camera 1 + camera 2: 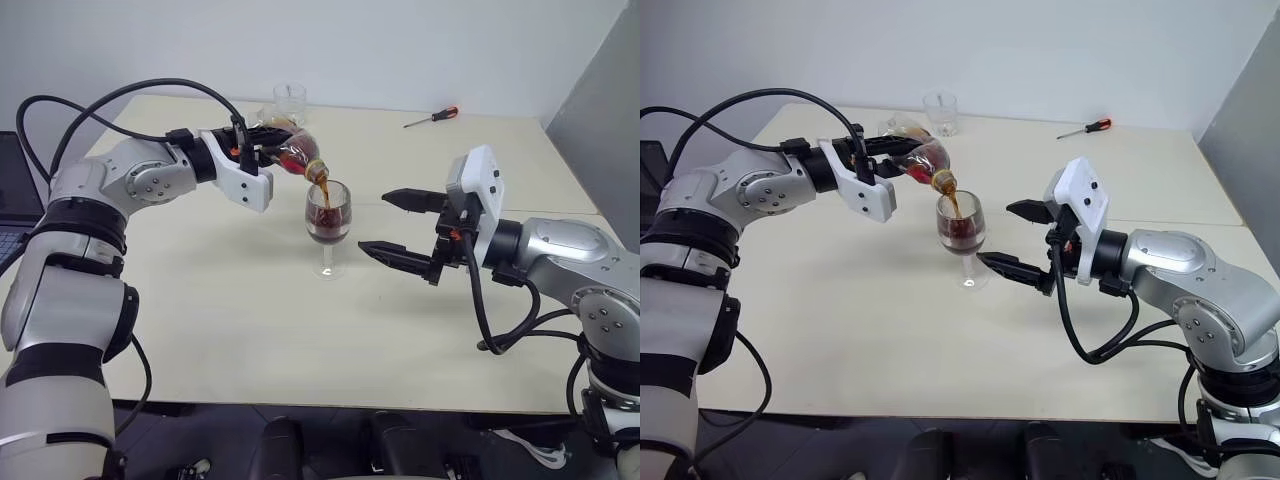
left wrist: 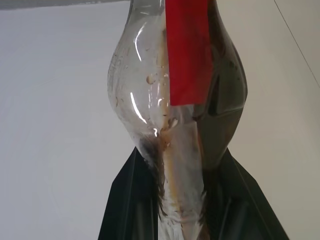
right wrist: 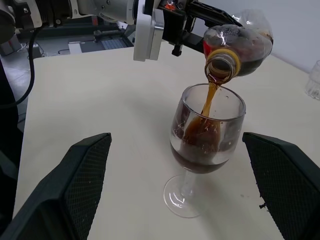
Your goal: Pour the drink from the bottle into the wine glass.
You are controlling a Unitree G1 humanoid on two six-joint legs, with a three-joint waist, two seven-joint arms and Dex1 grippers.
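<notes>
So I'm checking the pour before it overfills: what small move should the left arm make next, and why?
Probably hold the tilt briefly. The bottle, shut in the left tool, has its mouth over the wine glass; a stream of drink is falling in, the bowl is roughly half full, and dark liquid remains in the bottle. The open right tool waits beside the glass, apart from it.

Clear glossy vessels on a matt table

The bottle (image 3: 239,42) looks like thin shiny plastic; the wine glass (image 3: 204,150) is smooth clear glass; the table (image 1: 250,330) is matt beige.
</notes>
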